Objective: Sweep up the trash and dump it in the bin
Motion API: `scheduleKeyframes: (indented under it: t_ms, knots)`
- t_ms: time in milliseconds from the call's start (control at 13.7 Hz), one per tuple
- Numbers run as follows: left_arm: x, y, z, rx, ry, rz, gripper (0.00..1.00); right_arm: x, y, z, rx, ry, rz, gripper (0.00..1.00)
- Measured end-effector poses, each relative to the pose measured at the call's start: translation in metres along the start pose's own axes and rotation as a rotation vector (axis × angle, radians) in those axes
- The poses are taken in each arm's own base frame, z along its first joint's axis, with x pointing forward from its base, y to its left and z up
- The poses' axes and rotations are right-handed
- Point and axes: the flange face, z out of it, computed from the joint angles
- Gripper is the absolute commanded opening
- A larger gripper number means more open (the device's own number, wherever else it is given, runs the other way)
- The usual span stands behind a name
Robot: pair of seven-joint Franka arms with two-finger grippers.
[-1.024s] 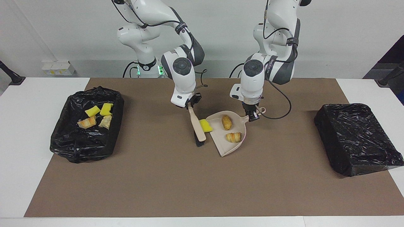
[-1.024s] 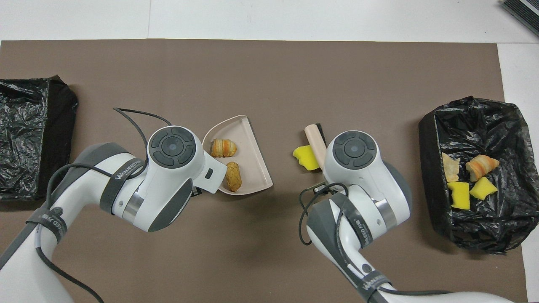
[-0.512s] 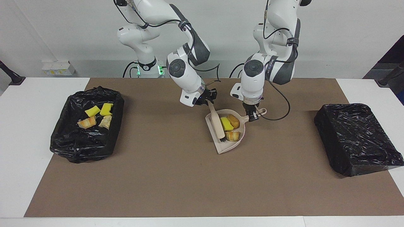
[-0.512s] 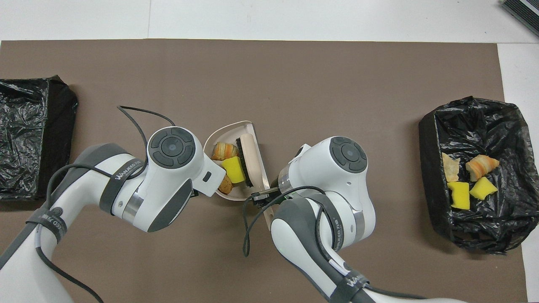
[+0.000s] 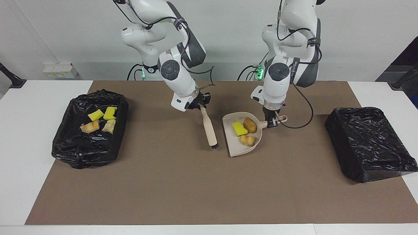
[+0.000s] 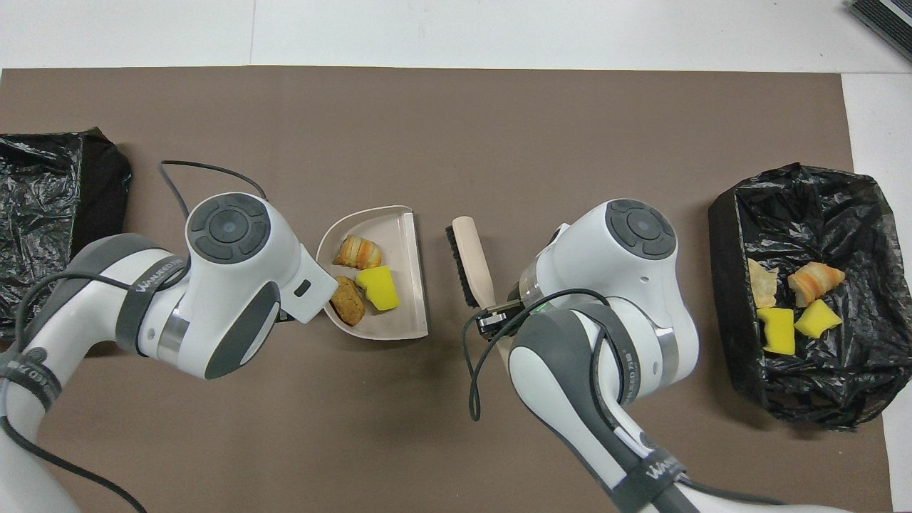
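In the facing view, the right gripper (image 5: 201, 103) is hanging left of centre, clamped on the handle of the brush (image 5: 209, 128), which is slanting down with its dark bristles toward the brown mat (image 5: 183, 189). The left gripper (image 5: 270, 121) is sitting right of centre, pinched on the handle of the beige dustpan (image 5: 236, 147). Three pieces of trash are lying in the pan: a yellow sponge chunk (image 5: 239, 129), a brown bread piece (image 5: 250, 125) and a croissant piece (image 5: 248, 140). The open bin (image 5: 62, 143) at the frame's left is holding more yellow and golden pieces; a closed black bin (image 5: 369, 143) is sitting at the right.

In the overhead view, the dustpan (image 6: 410, 285) is lying left of centre with the same three pieces inside, and the brush (image 6: 472, 260) is showing just beside it at centre, apart from the pan. The right gripper (image 6: 495, 313) is gripping the brush handle; the left gripper is hiding under its own wrist. The open bin (image 6: 727, 235) is sitting at the frame's right, the closed one (image 6: 64, 206) at the left.
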Motion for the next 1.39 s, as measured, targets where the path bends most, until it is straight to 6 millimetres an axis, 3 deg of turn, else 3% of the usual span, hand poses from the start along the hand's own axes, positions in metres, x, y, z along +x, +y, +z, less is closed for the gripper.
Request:
scheduleKeyframes:
  t_ms: [146, 293, 512, 732, 951, 1244, 1390]
  knots:
    - [-0.035, -0.009, -0.019, 0.024, 0.020, 0.044, 0.00, -0.008, 0.014, -0.015, -0.068, -0.011, 0.030, 0.00]
    - [-0.088, -0.017, -0.044, 0.052, 0.029, 0.087, 0.00, -0.014, 0.020, -0.022, -0.167, -0.004, 0.082, 0.00]
    - [-0.182, -0.022, -0.065, 0.064, 0.073, 0.112, 0.00, -0.026, 0.000, -0.017, -0.207, 0.002, 0.130, 0.00]
    - [-0.274, -0.022, -0.078, 0.065, 0.075, 0.052, 0.00, -0.055, -0.053, 0.001, -0.204, -0.012, 0.145, 0.00]
    - [-0.360, -0.021, -0.089, 0.106, 0.089, 0.050, 0.00, -0.097, -0.124, 0.026, -0.201, -0.010, 0.185, 0.00]
    - [-0.469, -0.026, -0.108, 0.160, -0.001, 0.167, 0.00, -0.145, -0.194, 0.091, -0.192, 0.046, 0.213, 0.00]
    - [-0.505, -0.038, -0.107, 0.160, -0.126, 0.236, 0.00, -0.160, -0.216, 0.123, -0.191, 0.055, 0.209, 0.00]
